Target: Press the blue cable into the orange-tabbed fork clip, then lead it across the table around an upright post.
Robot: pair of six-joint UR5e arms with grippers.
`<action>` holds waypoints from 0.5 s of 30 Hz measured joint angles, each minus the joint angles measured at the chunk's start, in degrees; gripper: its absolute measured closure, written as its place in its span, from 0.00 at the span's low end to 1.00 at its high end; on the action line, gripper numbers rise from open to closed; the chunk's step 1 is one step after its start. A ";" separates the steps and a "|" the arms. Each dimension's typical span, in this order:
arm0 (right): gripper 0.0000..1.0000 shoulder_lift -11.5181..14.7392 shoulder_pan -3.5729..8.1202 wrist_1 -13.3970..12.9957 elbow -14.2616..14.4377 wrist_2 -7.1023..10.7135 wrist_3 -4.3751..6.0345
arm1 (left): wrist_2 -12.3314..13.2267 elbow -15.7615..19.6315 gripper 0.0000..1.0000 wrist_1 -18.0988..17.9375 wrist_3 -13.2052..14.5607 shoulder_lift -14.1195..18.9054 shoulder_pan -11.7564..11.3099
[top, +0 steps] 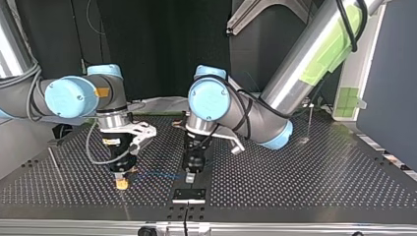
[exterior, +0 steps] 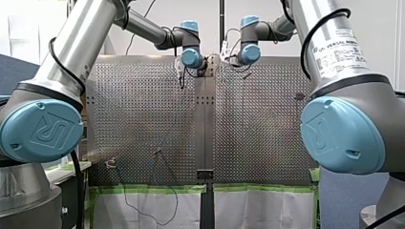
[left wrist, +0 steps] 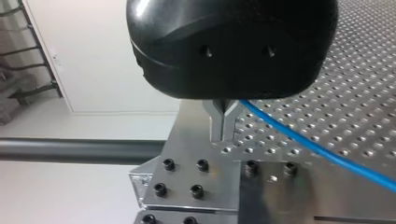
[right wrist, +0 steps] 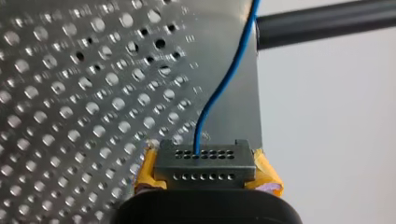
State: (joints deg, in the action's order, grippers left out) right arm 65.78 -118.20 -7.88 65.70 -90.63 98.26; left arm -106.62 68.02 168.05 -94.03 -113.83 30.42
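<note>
Two grippers clamp the blue cable [left wrist: 322,149] midway along the perforated table's [top: 305,172] edge: left gripper [left wrist: 223,133] pinched narrow on it, right gripper [right wrist: 205,158] holding the grey block it rises from. Risk: opposing pulls could slip it free.

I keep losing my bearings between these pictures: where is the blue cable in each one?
Front: I cannot find it.
Top: the cable, faint, stretched between right tool and left tool.
Left wrist: cable leaves the left tool, crossing the table.
Right wrist: cable rises from the grey block in the right tool.
Landmark: the black bar past the table's edge, in both wrist views.
</note>
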 joint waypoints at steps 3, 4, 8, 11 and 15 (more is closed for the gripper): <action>1.00 0.65 0.44 0.40 -0.02 -0.06 0.13 | 0.39 -0.49 1.00 0.07 -0.49 -0.01 0.05; 1.00 0.79 0.56 0.50 -0.03 -0.07 0.15 | 0.56 -0.66 1.00 0.07 -0.70 -0.01 0.06; 1.00 1.10 1.19 1.01 -0.01 -0.07 0.30 | 1.49 -1.55 1.00 0.15 -1.90 -0.02 0.08; 1.00 1.14 1.59 1.50 -0.01 -0.06 0.35 | 1.90 -2.11 1.00 0.18 -2.70 -0.04 0.11; 1.00 1.15 2.17 2.15 -0.01 -0.11 0.36 | 2.81 -2.76 1.00 0.25 -3.99 -0.09 0.14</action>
State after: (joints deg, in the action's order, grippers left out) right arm 66.93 -116.02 -5.73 65.69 -90.74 98.62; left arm -103.81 65.26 168.30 -98.02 -113.92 30.57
